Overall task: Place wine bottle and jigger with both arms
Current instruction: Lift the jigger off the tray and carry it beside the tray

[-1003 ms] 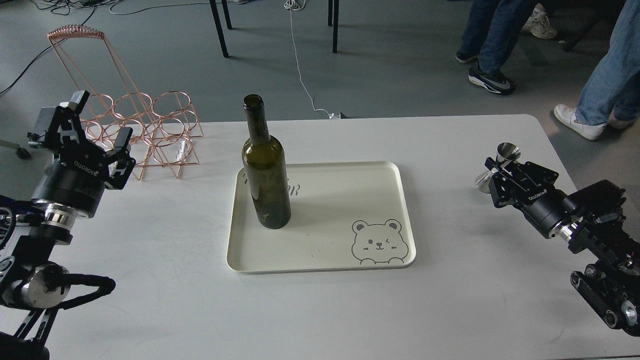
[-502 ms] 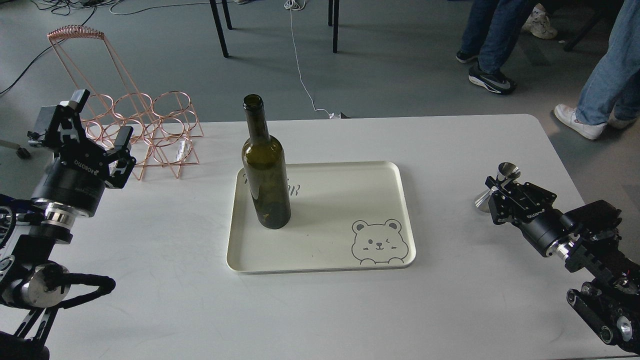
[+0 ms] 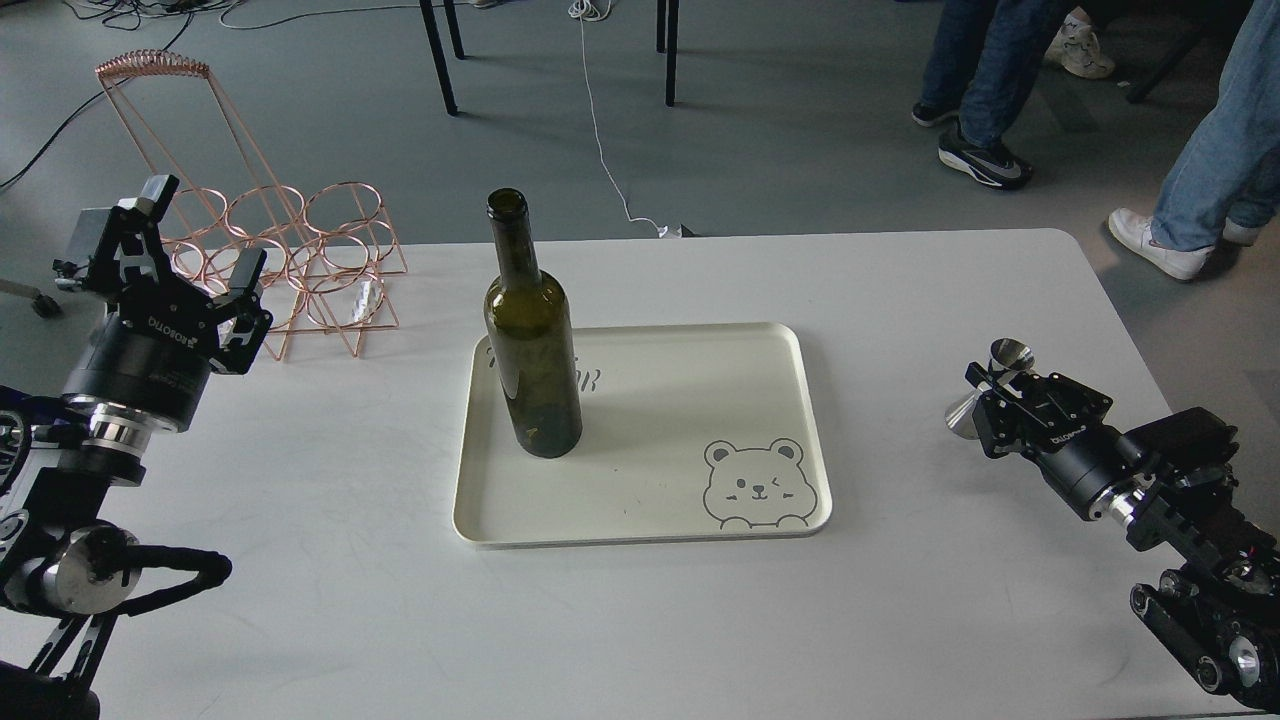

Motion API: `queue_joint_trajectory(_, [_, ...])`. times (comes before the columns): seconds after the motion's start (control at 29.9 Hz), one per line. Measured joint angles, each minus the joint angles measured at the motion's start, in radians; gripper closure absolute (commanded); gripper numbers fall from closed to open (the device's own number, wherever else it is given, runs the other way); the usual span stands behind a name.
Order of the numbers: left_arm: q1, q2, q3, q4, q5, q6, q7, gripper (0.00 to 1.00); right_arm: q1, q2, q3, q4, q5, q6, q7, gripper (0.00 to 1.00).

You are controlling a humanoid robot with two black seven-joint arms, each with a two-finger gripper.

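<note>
A grey floor with cables, chair legs and people's legs (image 3: 985, 80) lies beyond the white desk (image 3: 900, 560). A cream tray (image 3: 650, 480) with a bear drawing sits mid-desk; the bottle (image 3: 531, 340) stands upright in its left part, nothing touching it. A copper wire rack (image 3: 300, 260) stands at the desk's far left corner, just behind the left end effector (image 3: 190, 255), whose fingers are spread with nothing between them. At the right, well apart from the tray, the right end effector (image 3: 1000, 395) grips the jigger (image 3: 990, 390) around its waist, the jigger tilted, its lower cone at the desk surface; bare desk lies between it and the tray.
</note>
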Motion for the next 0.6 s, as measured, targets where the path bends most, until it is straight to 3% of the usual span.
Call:
queue_joint_trajectory(0.07, [0.0,0.0,0.0,0.0,0.0,0.0,0.0,0.01,0.0,0.0,0.0,0.002,0.002,0.0,0.0,0.07])
queue_joint_trajectory(0.1, [0.0,0.001,0.0,-0.001,0.0,0.0,0.0,0.01,-0.001,0.0,-0.002,0.006,0.008,0.0,0.0,0.06])
queue_joint_trajectory(0.33, [0.0,0.002,0.0,-0.006,0.0,0.0,0.0,0.01,-0.011,-0.042,-0.07,0.06,0.1,0.0,0.0,0.03])
queue_joint_trajectory(0.6, [0.0,0.002,0.0,-0.018,0.0,0.0,0.0,0.01,-0.115,-0.204,-0.073,0.223,0.155,0.0,0.0,0.03])
